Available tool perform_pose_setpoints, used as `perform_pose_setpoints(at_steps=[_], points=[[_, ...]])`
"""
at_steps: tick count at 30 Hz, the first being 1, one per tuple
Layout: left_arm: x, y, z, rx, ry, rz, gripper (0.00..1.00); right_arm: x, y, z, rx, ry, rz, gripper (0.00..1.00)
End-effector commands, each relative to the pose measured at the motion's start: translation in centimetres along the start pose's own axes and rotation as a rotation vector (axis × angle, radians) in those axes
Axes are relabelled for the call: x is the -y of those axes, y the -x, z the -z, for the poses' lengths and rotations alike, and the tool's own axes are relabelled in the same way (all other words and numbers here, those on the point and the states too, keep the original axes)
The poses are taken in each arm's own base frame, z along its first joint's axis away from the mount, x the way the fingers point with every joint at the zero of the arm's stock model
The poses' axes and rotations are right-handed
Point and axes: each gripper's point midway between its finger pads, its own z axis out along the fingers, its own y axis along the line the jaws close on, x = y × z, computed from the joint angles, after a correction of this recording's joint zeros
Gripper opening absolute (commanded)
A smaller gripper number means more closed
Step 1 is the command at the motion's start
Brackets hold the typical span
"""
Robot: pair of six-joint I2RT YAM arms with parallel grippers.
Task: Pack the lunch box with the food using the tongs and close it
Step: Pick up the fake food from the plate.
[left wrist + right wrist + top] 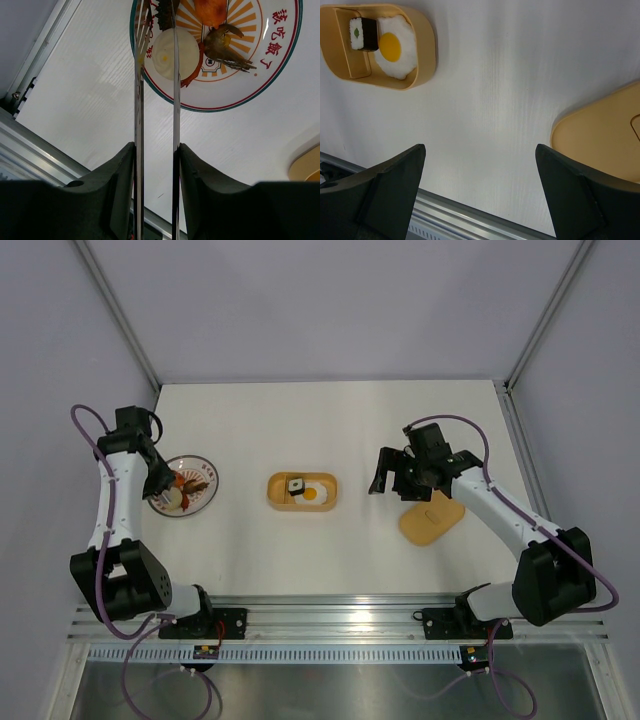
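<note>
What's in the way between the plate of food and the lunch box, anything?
Nothing visible. Only bare table lies between the plate and the lunch box. The lid sits on the box's other side, out of that path.

From high behind the arms we overlook the whole table [300, 430], the lunch box [275, 502] central. Our right wrist camera, low to the box's right, shares it; our left, a little higher, faces the plate [265, 70] left of it.
</note>
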Motion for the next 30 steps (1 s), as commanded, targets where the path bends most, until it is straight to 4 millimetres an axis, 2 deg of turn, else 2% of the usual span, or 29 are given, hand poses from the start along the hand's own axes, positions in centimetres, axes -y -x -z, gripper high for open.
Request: perform_pose_setpoints(at_steps=[1, 19, 30], points=[[0.1, 2.9, 0.9, 0.089, -0.006, -0.01, 0.41, -1.1, 1.5, 0.2, 0.026, 0.038, 0.024, 1.0], [0.3, 2.9, -2.2, 0.056, -0.003, -0.031, 0.43, -1.5, 1.8, 0.3, 0.019, 0.044, 0.035, 1.0], [1.3, 1.8, -3.7, 0.004, -0.052, -0.038, 0.46, -1.7, 2.1, 0.3, 0.023, 0.049, 0.033, 0.99]])
